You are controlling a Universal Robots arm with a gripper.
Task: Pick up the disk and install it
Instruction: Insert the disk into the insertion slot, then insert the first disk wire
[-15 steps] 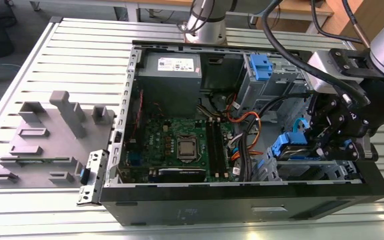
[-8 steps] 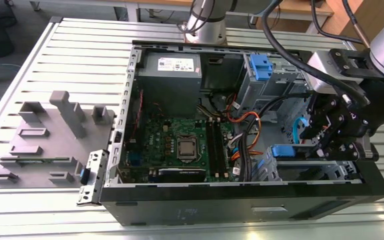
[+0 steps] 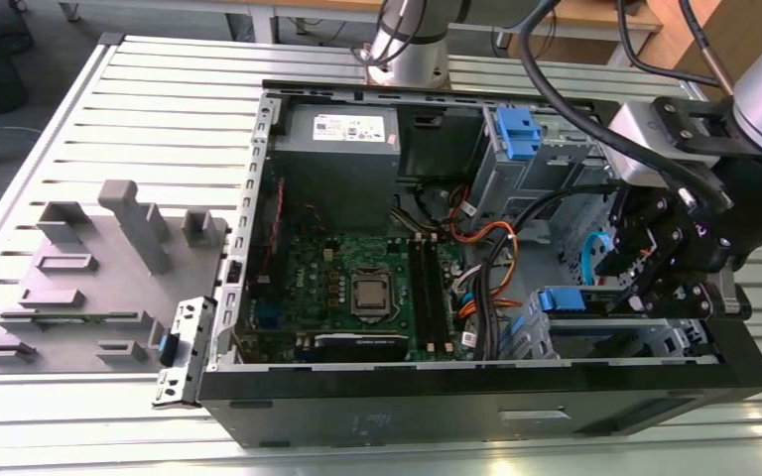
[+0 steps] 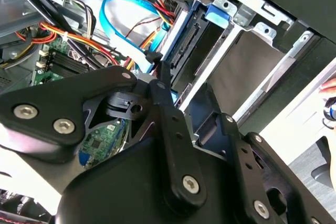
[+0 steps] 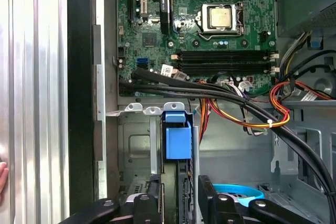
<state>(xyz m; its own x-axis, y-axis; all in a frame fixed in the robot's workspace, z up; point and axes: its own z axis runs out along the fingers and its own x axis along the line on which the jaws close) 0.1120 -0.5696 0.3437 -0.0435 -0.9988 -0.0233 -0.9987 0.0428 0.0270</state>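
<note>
- Exterior view: an open computer case (image 3: 487,397) lies on the slatted tabletop (image 3: 156,119), with the green motherboard (image 3: 354,278) flat on its floor.
- Beside the motherboard, toward the exterior view's right, is a metal drive cage (image 3: 527,342). The disk (image 3: 560,298) stands in it on edge, blue end turned toward the motherboard.
- The claw (image 3: 659,283) hangs over the cage, on the side of the disk away from the motherboard.
- The case also holds a grey power supply (image 3: 341,149) beyond the motherboard, and bundled cables (image 3: 480,238) between the motherboard and the cage.
- A grey plastic fixture (image 3: 90,268) stands on the tabletop outside the case, on the motherboard's other side.
- Second wrist view: the disk (image 4: 181,51) shows as a thin slab inside the cage (image 4: 262,30), with a blue rail along one side. Its long axis runs from the claw (image 4: 202,124) deeper into the cage.
- A blue cable (image 4: 121,9) loops between the disk and the motherboard (image 4: 58,61).
- First wrist view: the disk (image 5: 177,140) is seen edge on and narrow within the cage (image 5: 136,145). Its blue end points at the motherboard (image 5: 210,24), just short of the black cables (image 5: 184,92) that cross the motherboard's near edge.
- The claw (image 5: 181,205) sits at the end of the disk away from the motherboard. I cannot tell whether it has hold of the disk, but it is part open.
</note>
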